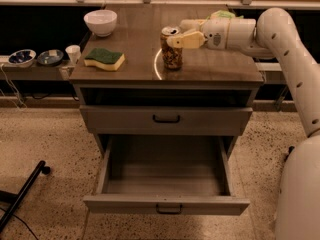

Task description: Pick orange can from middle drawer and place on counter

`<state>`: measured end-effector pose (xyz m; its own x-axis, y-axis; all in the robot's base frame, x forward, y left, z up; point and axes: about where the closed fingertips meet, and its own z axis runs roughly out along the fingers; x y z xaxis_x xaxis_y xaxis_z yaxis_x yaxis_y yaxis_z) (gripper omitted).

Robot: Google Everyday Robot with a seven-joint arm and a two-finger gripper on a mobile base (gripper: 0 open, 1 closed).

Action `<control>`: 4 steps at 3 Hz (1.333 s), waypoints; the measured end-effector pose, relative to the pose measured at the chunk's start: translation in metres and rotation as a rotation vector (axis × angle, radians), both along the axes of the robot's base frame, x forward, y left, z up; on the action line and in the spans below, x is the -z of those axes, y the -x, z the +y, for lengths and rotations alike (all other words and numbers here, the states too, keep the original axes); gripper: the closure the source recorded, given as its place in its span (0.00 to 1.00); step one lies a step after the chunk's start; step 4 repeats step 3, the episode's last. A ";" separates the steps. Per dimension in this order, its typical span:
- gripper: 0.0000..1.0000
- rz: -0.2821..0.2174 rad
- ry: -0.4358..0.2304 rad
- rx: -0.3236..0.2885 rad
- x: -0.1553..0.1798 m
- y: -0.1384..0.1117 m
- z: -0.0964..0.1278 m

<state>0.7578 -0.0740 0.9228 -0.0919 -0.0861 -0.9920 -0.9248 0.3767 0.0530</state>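
I see the orange can [171,50] standing up straight on the counter [220,66]. It is near the middle of the counter, a bit to the right. Its shiny top with the pull tab faces up. Its bottom sits right by the thin white curved line [156,68] drawn on the counter.

My gripper [178,34] is at the top of the can. It reaches in from the right and touches the can's upper part. It is open and is not gripping the can. The big white arm [280,31] runs from the gripper to the right edge of the view and then bends down.

The middle drawer [165,205] is pulled far out toward me, so I can look down at its grey floor. Its small dark handle is on the front, low in the view. The drawer above it [125,119] is pushed shut.

A white bowl [100,21] sits at the back left of the counter. A green and yellow sponge [104,59] lies in front of the bowl, well apart from the can.

To the left of the cabinet is a low side shelf [30,73]. On it are two small bowls [22,57] and a little white cup [73,53]. A black pole [22,194] lies on the speckled floor at the lower left.
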 end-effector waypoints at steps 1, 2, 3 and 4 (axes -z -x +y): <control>0.00 0.000 0.000 0.000 0.000 0.000 0.000; 0.00 -0.002 0.031 0.028 0.007 0.000 -0.012; 0.00 -0.031 0.130 0.076 0.020 0.012 -0.063; 0.00 -0.031 0.130 0.076 0.020 0.012 -0.063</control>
